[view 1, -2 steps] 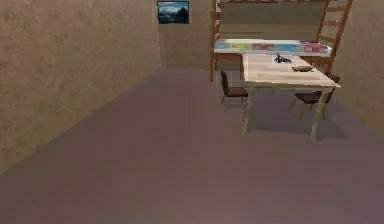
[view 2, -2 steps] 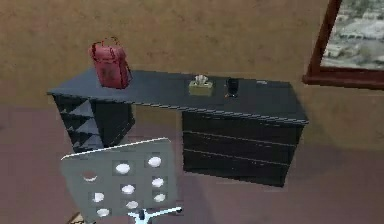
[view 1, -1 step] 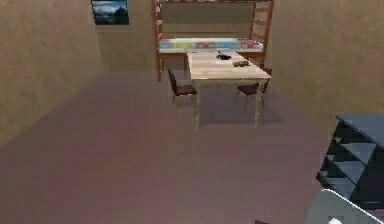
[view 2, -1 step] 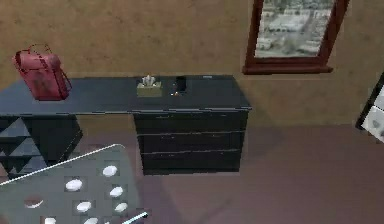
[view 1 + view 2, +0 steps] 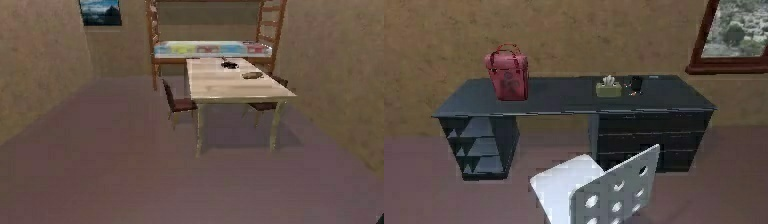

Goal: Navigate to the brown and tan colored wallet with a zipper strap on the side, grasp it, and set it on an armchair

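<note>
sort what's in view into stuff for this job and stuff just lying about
For the job: perhaps the small dark things on the light table; too small to tell.
Just lying about: bunk bed, red bag, tissue box, white chair, dark desk.

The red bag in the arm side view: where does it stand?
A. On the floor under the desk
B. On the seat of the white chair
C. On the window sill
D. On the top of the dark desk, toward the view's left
D: the red bag stands upright on the top of the dark desk, near its end at the arm side view's left.
</note>
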